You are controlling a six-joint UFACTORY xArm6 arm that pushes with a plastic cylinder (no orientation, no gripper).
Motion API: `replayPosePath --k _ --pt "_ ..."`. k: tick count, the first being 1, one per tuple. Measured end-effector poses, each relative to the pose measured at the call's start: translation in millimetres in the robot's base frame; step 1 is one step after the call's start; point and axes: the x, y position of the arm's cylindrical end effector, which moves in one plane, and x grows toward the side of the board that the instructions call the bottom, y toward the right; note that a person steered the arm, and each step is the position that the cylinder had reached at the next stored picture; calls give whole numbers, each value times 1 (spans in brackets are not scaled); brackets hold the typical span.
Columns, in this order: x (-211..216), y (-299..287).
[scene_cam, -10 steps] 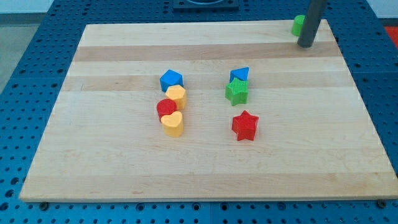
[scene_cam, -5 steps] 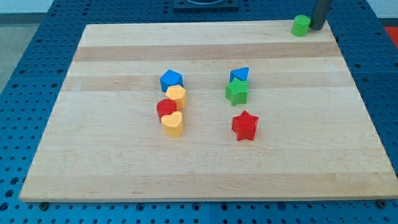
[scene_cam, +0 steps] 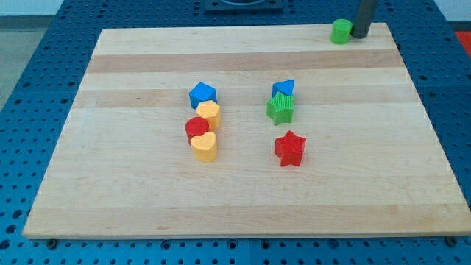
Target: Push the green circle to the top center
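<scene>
The green circle (scene_cam: 340, 32) stands at the top edge of the wooden board (scene_cam: 147, 199), right of the top centre. My tip (scene_cam: 360, 35) is right against the circle's right side, at the view's top right. The rod rises out of the top of the view.
A blue block (scene_cam: 202, 94), yellow block (scene_cam: 210, 112), red block (scene_cam: 196, 128) and yellow heart (scene_cam: 204, 146) cluster left of centre. A blue block (scene_cam: 283, 88) touches a green star (scene_cam: 280, 108), with a red star (scene_cam: 289, 149) below them.
My tip went from in front of the green circle up and round to its right side, then pushed it a little to the left along the top edge.
</scene>
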Motion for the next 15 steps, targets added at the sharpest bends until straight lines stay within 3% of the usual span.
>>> replayPosePath --k 4,11,15 --pt "-3 -6" --pt "-3 -136" --pt "-3 -146"
